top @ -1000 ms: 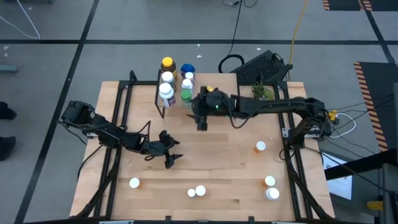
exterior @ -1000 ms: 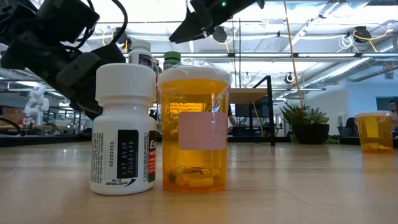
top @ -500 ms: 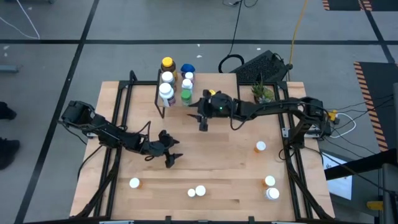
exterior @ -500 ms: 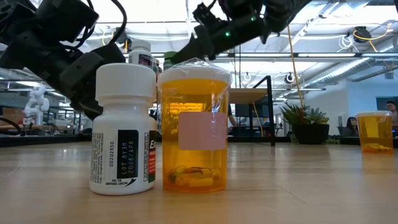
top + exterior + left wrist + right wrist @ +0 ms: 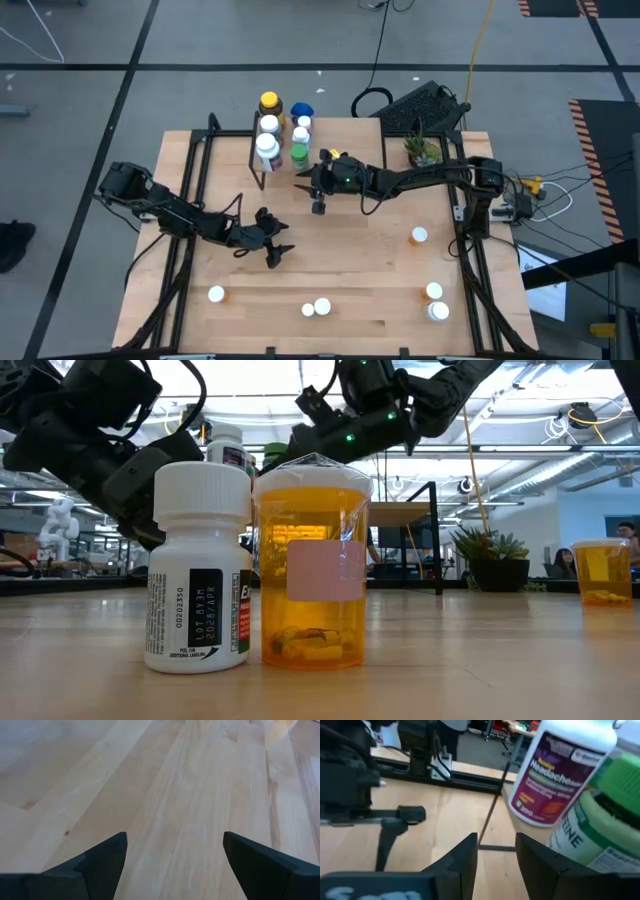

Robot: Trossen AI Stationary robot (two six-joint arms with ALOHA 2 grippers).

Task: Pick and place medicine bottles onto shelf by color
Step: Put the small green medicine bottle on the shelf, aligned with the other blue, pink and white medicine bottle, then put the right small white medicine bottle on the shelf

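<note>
Plastic medicine bottles (image 5: 320, 307) scattered low on the worktop (image 5: 360, 270) look light, stiff and slick; I'd grip one around the body beneath its cap. Upper centre, the right pincer (image 5: 318, 207) hangs empty, fingers narrowly apart, beside the shelf (image 5: 258, 165). Left pincer (image 5: 273, 256) waits released, centre-left.

Shelf (image 5: 258, 160): small light-wood board on thin dark legs, far-left part of the table, its left half packed with upright bottles. On it: yellow-capped bottle (image 5: 269, 103), blue-capped one (image 5: 302, 111), green one (image 5: 299, 155), four white-capped ones (image 5: 267, 146).

Loose on the table, all upright:
- white bottle (image 5: 197, 567) touching the orange bottle (image 5: 312, 560), near edge, centre. Orange one is translucent, pills at the bottom.
- orange bottle (image 5: 216, 294), near-left.
- orange bottle (image 5: 419, 236), right side.
- pair (image 5: 436, 301) near-right, just beside each other.
</note>
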